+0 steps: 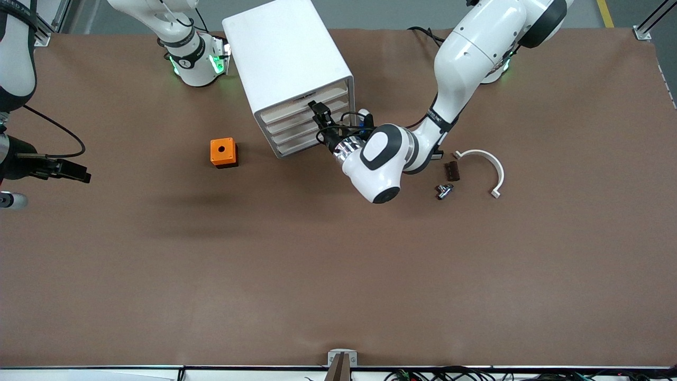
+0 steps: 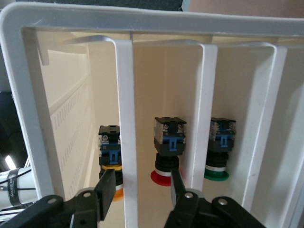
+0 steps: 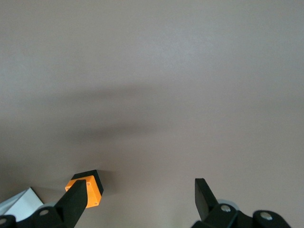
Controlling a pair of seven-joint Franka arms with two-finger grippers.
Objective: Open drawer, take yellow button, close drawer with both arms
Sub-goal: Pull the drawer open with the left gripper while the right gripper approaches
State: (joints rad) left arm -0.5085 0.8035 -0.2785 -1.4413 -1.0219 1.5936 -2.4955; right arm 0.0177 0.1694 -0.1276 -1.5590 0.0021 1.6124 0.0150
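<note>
Button (image 2: 110, 156), orange-capped, sits in the closed drawer (image 2: 28, 118); left gripper (image 2: 142, 190) straddles the drawer's front edge, jaws half-open, closing on it to pull the drawer open; right gripper (image 3: 140, 199) waits open over the table (image 3: 156, 71).

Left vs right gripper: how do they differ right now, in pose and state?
The left gripper is at the cabinet front, reaching into its top drawer; the right gripper hangs over bare table near the orange cube. The left gripper's fingers straddle the drawer's white front edge, with buttons just ahead; the right gripper's fingers have nothing between them. Both are black two-finger grippers and grip nothing.
</note>
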